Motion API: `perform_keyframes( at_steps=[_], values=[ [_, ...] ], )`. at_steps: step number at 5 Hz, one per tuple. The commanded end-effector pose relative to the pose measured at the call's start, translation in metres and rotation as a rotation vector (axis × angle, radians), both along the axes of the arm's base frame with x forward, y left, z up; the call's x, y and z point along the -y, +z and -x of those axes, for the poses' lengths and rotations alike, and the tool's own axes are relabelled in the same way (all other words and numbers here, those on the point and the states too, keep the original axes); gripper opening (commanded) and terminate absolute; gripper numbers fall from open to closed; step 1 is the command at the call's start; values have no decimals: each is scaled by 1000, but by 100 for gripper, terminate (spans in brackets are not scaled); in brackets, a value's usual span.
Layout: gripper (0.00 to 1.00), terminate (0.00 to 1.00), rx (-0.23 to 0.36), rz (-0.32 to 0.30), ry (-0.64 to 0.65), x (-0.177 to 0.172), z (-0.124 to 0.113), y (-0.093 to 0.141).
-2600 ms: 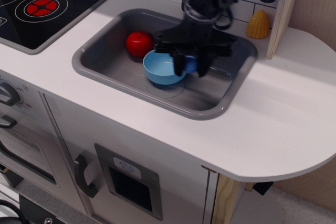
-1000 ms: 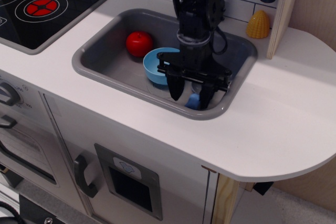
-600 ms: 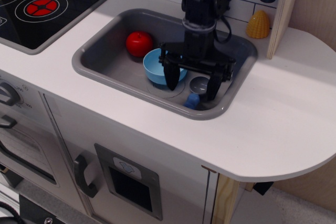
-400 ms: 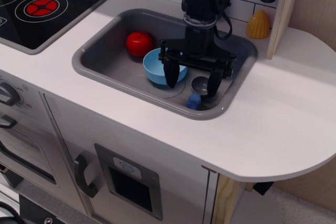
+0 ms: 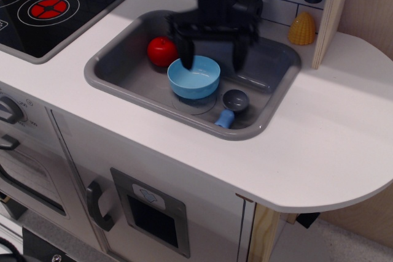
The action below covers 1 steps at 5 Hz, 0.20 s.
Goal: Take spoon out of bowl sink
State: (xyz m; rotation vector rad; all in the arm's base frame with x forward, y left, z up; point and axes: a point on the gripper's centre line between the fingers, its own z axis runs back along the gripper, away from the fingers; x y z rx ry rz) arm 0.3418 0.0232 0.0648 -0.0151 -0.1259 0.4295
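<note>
The spoon [image 5: 232,105] lies on the floor of the grey sink [image 5: 113,81], at the front right, with its dark grey scoop toward the back and its blue handle toward the front rim. It is outside the light blue bowl [image 5: 194,77], which stands upright in the middle of the sink with nothing showing inside it. My gripper [image 5: 212,59] is open and holds nothing. It hangs above the back of the sink, over the bowl's far side, with its two black fingers spread wide.
A round red toy [image 5: 163,50] sits in the sink just left of the bowl. A black stovetop with red rings [image 5: 46,7] is at the left. A yellow corn-like toy [image 5: 302,29] stands behind the sink by a wooden post [image 5: 331,10]. White countertop [image 5: 331,133] spreads to the right.
The gripper carried the spoon from the bowl to the sink's front right, opened and let it go there. It has since risen and moved back-left over the bowl.
</note>
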Motion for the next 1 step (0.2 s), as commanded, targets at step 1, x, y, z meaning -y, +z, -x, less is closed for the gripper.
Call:
perform_keyframes(
  at_steps=[1],
  values=[
    [100,100,71,-6,9,-6,-2,23]
  ],
)
